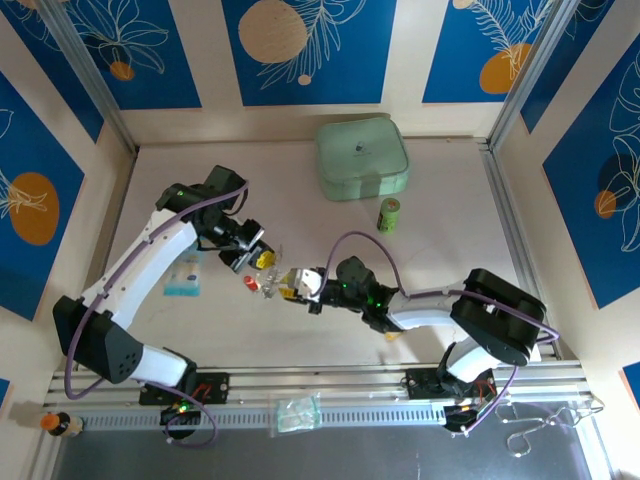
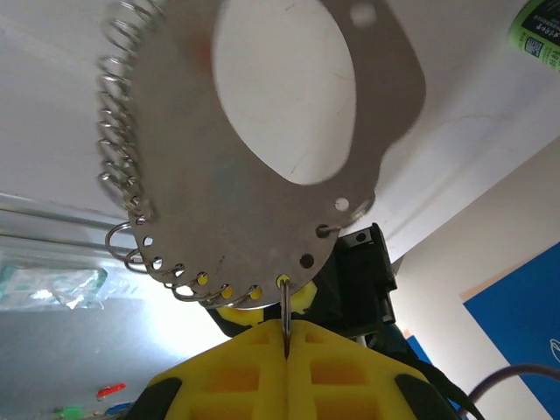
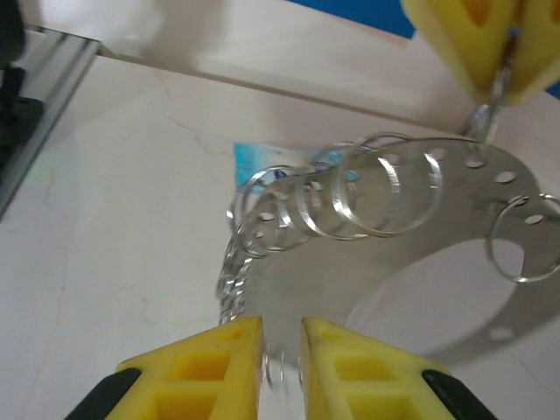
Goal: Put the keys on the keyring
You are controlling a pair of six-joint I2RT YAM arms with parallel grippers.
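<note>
Keyring (image 2: 227,236), a silvery oval ring-edged metal plate, hangs by one of its small rings from the left gripper (image 2: 286,334). Slightly parted, the right gripper (image 3: 282,341) straddles its rings; whether it pinches them I cannot tell.

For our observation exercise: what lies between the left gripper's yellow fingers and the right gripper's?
The flat silvery metal keyring plate, seen in the right wrist view, with the left gripper pinching a small ring threaded through its rim.
</note>
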